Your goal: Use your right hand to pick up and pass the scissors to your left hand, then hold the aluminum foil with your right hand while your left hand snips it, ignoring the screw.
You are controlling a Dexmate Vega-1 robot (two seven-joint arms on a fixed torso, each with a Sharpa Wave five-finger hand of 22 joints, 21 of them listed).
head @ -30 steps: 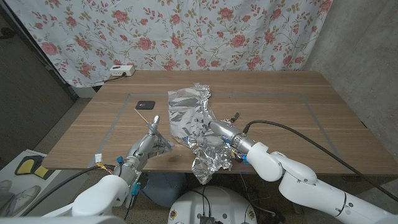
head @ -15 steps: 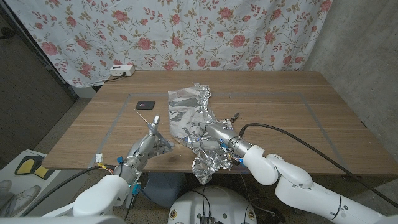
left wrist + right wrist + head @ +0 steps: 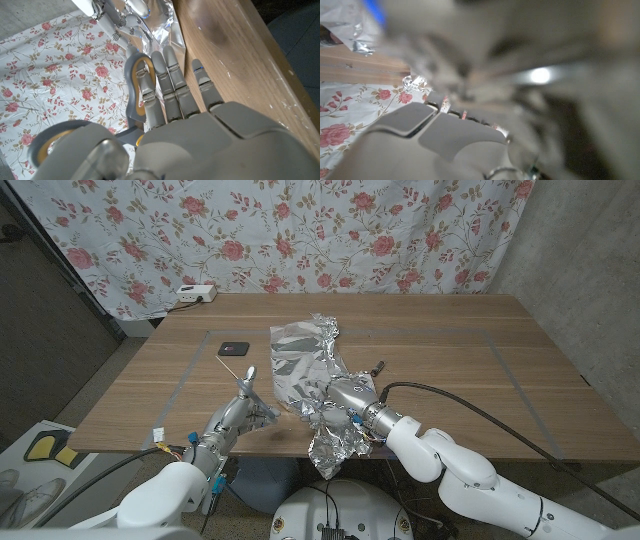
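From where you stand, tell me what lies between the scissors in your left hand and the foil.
Nothing visible. The left hand holds the scissors just left of the aluminum foil, with bare table between. The right hand is on the foil's near part.

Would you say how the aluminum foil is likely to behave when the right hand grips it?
The aluminum foil is crinkled and overhangs the table edge, so it probably bends easily and keeps creases. It looks thin, likely light, and may slide or tear under the right hand.

Glossy white arm shells, grey jointed hands [image 3: 170, 115] — black cables, blue fingertip accents.
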